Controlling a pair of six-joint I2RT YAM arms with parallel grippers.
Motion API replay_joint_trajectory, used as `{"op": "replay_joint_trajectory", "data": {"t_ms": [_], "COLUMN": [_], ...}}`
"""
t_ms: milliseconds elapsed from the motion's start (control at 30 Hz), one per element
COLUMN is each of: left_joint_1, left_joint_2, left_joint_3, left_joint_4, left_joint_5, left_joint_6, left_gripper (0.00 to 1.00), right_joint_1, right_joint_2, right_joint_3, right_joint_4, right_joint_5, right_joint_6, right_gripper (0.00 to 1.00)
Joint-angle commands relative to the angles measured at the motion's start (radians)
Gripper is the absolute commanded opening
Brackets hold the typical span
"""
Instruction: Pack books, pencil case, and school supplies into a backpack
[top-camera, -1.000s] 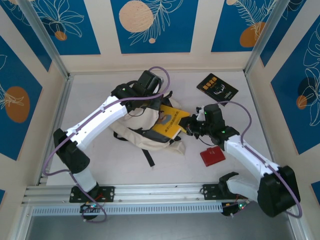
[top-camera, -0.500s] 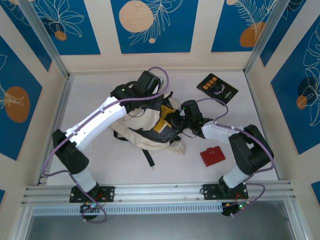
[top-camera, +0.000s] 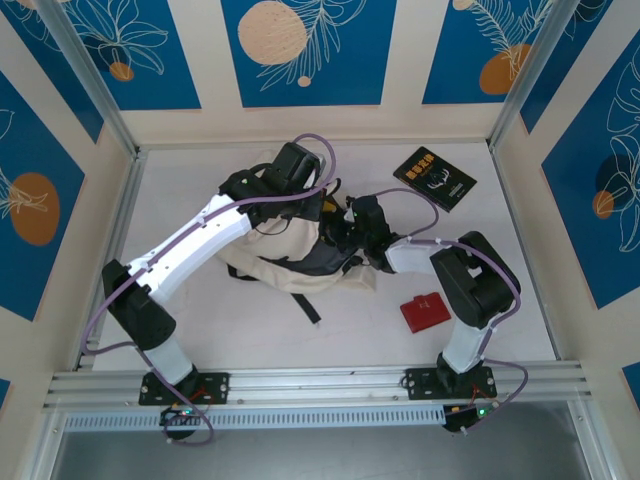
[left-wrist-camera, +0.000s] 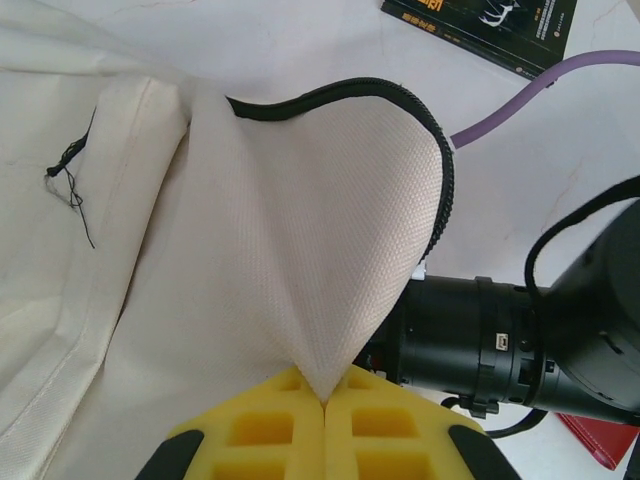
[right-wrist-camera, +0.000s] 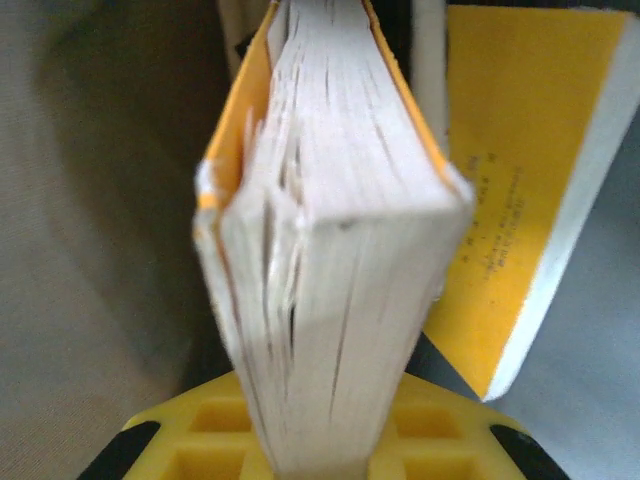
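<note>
Sliding yellow book (right-wrist-camera: 330, 250) into backpack (top-camera: 270, 268), mid-table: my right claw (right-wrist-camera: 322, 440) clamps the book edge-on at the mouth; left claw (left-wrist-camera: 325, 415) pinches the rim open at 12 o'clock. Black book (top-camera: 433, 178) lies at 2 o'clock. Next, I judge: push deeper, release.

The mouth of the cream-white fabric backpack (top-camera: 285, 268) is blocked by the right claw (right-wrist-camera: 325, 445) and the yellow-covered book (right-wrist-camera: 330, 250) clamped in it. Bare white surface (top-camera: 190, 180) is left at the far left; rightward, a black orange-lettered book (top-camera: 434, 178) and a flat red case (top-camera: 425, 311) are met.
</note>
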Motion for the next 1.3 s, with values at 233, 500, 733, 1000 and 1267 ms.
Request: {"op": "replay_joint_trajectory", "data": {"t_ms": [233, 500, 733, 1000, 1267], "left_joint_1": [-0.002, 0.003, 0.003, 0.004, 0.009], "left_joint_2": [-0.071, -0.096, -0.107, -0.110, -0.107], "left_joint_3": [0.005, -0.004, -0.015, -0.018, -0.018], "left_joint_4": [0.068, 0.060, 0.102, 0.105, 0.103], "left_joint_5": [0.002, -0.041, 0.036, 0.033, 0.029], "left_joint_6": [-0.002, 0.008, 0.029, 0.017, 0.009], "left_gripper": [0.00, 0.00, 0.00, 0.00, 0.00], "right_joint_1": [0.002, -0.039, -0.024, 0.014, 0.038], "right_joint_2": [-0.026, -0.191, -0.183, 0.051, 0.154], "right_joint_3": [-0.087, -0.194, -0.114, 0.056, 0.163], "right_joint_4": [0.293, 0.233, 0.092, 0.255, 0.126], "right_joint_5": [-0.166, -0.177, -0.165, -0.137, -0.093], "right_joint_6": [-0.127, -0.218, -0.249, -0.132, -0.102], "right_gripper": [0.00, 0.00, 0.00, 0.00, 0.01]}}
